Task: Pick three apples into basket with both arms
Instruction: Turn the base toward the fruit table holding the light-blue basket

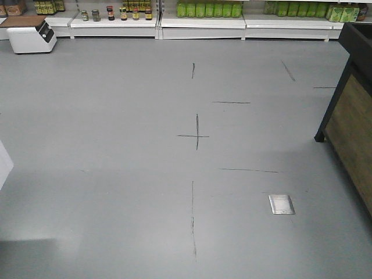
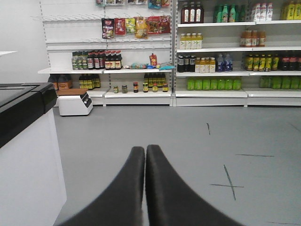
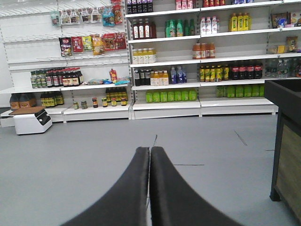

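No apples and no basket show in any view. My left gripper (image 2: 145,149) is shut, its two black fingers pressed together with nothing between them, held above the grey floor and facing the shelves. My right gripper (image 3: 150,150) is likewise shut and empty, pointing across the floor toward the shelves. Neither gripper shows in the front view.
Grey floor (image 1: 116,145) with dark line marks and a metal floor plate (image 1: 282,204). Stocked store shelves (image 3: 164,61) line the far wall. A white box (image 1: 32,34) sits at the far left. A dark wood-sided stand (image 1: 351,116) is at right. A white counter with black top (image 2: 23,141) is close on the left.
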`<state>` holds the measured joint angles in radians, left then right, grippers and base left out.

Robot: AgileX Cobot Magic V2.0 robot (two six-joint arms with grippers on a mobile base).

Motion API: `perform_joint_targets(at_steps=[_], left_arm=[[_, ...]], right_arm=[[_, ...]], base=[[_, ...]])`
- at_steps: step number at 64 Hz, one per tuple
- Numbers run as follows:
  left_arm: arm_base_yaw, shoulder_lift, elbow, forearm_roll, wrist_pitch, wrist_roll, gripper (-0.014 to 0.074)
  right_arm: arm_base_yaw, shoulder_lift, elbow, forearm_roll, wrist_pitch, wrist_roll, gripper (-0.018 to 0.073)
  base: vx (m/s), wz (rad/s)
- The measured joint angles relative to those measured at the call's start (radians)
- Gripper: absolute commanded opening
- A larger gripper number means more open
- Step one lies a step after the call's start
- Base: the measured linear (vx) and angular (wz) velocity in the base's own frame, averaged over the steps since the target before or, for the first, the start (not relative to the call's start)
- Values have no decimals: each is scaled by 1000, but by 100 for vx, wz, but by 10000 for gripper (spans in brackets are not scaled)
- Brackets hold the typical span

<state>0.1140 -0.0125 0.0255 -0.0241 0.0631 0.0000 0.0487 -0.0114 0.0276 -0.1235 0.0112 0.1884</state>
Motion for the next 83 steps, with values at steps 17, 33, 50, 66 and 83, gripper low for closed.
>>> perform_joint_targets(at_steps=[17,33,50,66,83], left_arm=[[0,0,0,0,0,0,-6],[0,0,0,0,0,0,-6],[0,0,0,0,0,0,-6],[0,0,0,0,0,0,-6],[0,0,0,0,0,0,-6]], right_arm=[[0,0,0,0,0,0,-5],[0,0,0,0,0,0,-5],[0,0,0,0,0,0,-5],[0,0,0,0,0,0,-5],[0,0,0,0,0,0,-5]], base=[[19,-7],[21,-17],[23,-32],[22,-40],[20,-46]])
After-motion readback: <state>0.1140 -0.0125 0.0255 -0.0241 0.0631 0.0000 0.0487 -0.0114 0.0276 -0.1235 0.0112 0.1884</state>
